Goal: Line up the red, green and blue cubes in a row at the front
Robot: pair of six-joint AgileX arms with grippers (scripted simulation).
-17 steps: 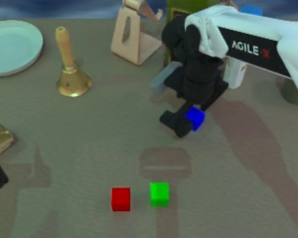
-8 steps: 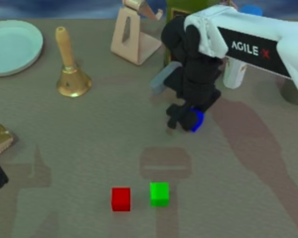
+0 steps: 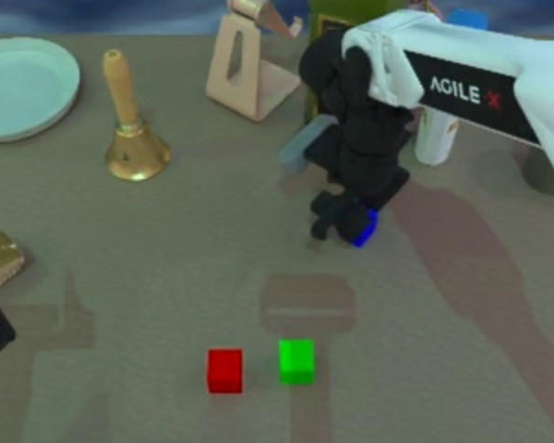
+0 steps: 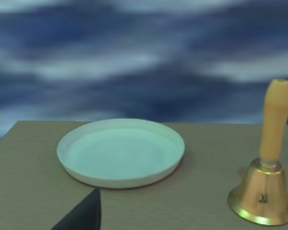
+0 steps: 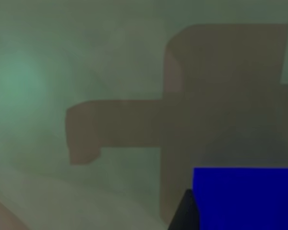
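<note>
Gripping the deep-blue cube (image 3: 365,227) — right hand (image 3: 346,221) clenched, red cube (image 3: 224,370), green cube (image 3: 296,361) side-by-side.

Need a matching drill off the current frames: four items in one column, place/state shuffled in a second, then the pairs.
Items:
1. blue cube
2. green cube
3. brass bell
4. plate

Places:
A. back left corner of the table
B. held in the right gripper, mid-table
C. front of the table, just right of the red cube
D. standing upright, right of the plate

Pairs: 1-B, 2-C, 3-D, 4-A

The left arm is parked at the table's left edge.
</note>
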